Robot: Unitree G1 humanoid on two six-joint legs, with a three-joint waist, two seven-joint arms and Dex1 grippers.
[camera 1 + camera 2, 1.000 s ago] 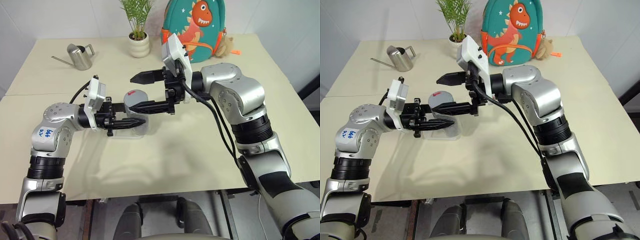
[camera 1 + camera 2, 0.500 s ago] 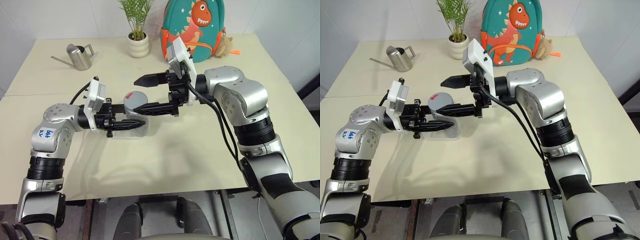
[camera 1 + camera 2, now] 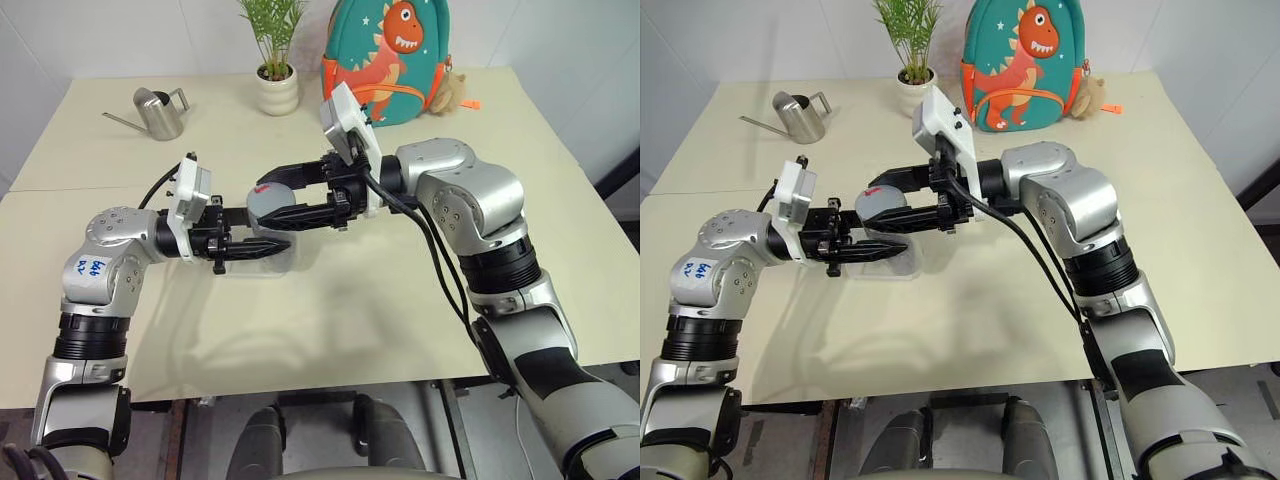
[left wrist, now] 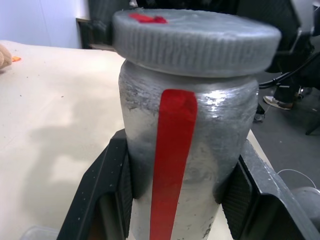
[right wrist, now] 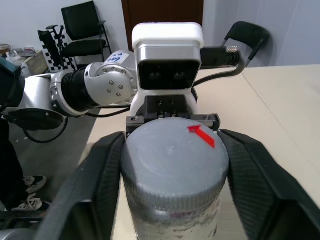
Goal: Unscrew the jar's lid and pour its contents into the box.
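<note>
The silvery-grey jar (image 4: pixel 185 150), marked with a red stripe, is held upright above the table with my left gripper (image 3: pixel 272 240) shut on its body from the left. The grey lid (image 5: pixel 174 162), with a red mark on top, sits on the jar. My right gripper (image 3: pixel 266 198) reaches in from the right and is shut on the lid's rim, one finger on each side. The clear box (image 3: pixel 286 265) lies on the table just under the jar. The contents are hidden inside the jar.
A steel watering can (image 3: pixel 160 112) stands at the back left of the table. A potted plant (image 3: pixel 277 90), a green dinosaur backpack (image 3: pixel 395 55) and a small plush toy (image 3: pixel 458 92) stand along the back. Bare tabletop (image 3: pixel 350 300) lies in front of the box.
My right gripper's fingers, spread wide on both sides of the lid before, have closed onto it. The left gripper and the jar have stayed where they were.
</note>
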